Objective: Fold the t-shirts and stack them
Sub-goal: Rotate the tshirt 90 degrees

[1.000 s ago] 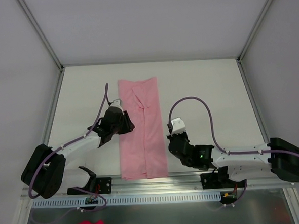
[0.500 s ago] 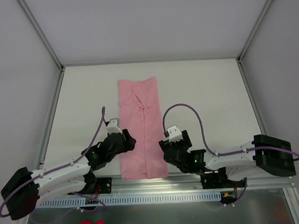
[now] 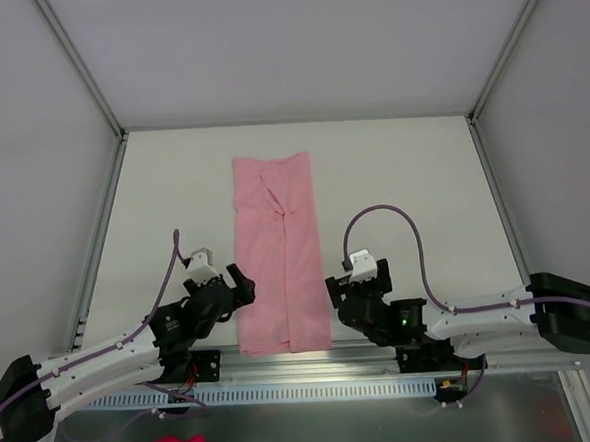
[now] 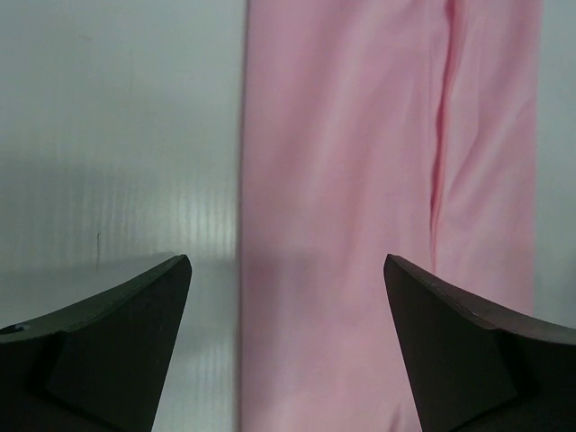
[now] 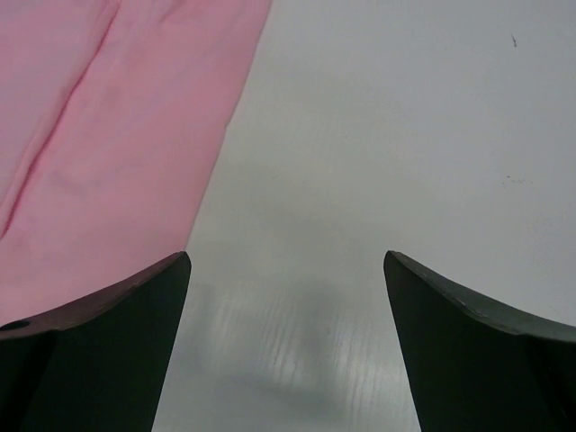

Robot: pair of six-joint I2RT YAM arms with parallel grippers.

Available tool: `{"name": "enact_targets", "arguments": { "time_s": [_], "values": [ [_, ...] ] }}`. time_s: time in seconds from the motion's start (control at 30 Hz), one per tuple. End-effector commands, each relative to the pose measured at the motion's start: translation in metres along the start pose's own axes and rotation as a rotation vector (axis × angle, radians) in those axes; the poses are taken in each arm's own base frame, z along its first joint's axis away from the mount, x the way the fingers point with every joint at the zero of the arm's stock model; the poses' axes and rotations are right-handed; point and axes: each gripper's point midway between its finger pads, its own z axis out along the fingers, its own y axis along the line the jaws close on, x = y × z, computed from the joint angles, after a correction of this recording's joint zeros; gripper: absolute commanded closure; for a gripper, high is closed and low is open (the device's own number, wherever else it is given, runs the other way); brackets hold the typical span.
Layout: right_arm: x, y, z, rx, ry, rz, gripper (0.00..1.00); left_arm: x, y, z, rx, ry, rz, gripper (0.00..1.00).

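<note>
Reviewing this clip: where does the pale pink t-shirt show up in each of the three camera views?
Top external: the t-shirt lies as a long folded strip, centre frame.
Left wrist: the t-shirt fills the centre and right of the frame.
Right wrist: the t-shirt shows in the upper-left corner only.
Shared landmark: the lengthwise crease running down the t-shirt.

Two dark wedge-shaped jaws at bottom corners, spread wide, nothing between them. Pale pink thin-fabric t-shirt [image 5: 99, 135] fills upper left, lying flat on smooth white desk [image 5: 378, 135]. Shirt's straight edge runs diagonally from top centre down to tip of jaw on picture's left. Long crease slants across pink cloth, roughly parallel to that edge. Other jaw over bare desk. Soft grey shadow [image 5: 288, 306] on desk between jaws.
</note>
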Motion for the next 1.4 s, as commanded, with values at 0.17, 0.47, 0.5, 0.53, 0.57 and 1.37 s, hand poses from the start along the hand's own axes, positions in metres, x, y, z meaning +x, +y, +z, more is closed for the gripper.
{"name": "enact_targets", "arguments": {
  "time_s": [0.17, 0.47, 0.5, 0.53, 0.57, 1.37],
  "values": [
    [-0.014, -0.003, -0.01, -0.038, -0.054, 0.208, 0.09, 0.016, 0.005, -0.022, -0.093, 0.035, -0.027, 0.13],
    [-0.033, -0.036, -0.015, 0.231, -0.116, -0.048, 0.05, -0.002, -0.007, -0.096, -0.335, -0.237, 0.346, 0.16],
    [-0.046, -0.024, -0.01, 0.199, -0.145, 0.05, 0.02, 0.002, -0.017, -0.096, -0.339, -0.244, 0.355, 0.15],
    [-0.054, -0.013, -0.009, 0.103, -0.134, 0.104, 0.01, 0.009, -0.028, -0.095, -0.332, -0.254, 0.363, 0.14],
    [-0.055, -0.009, -0.006, 0.043, -0.147, 0.105, 0.0, 0.011, -0.032, -0.095, -0.319, -0.256, 0.358, 0.14],
    [-0.077, -0.044, 0.067, 0.009, 0.048, 0.195, 0.1, -0.056, -0.07, -0.118, 0.035, -0.271, 0.2, 0.27]
  ]
}}
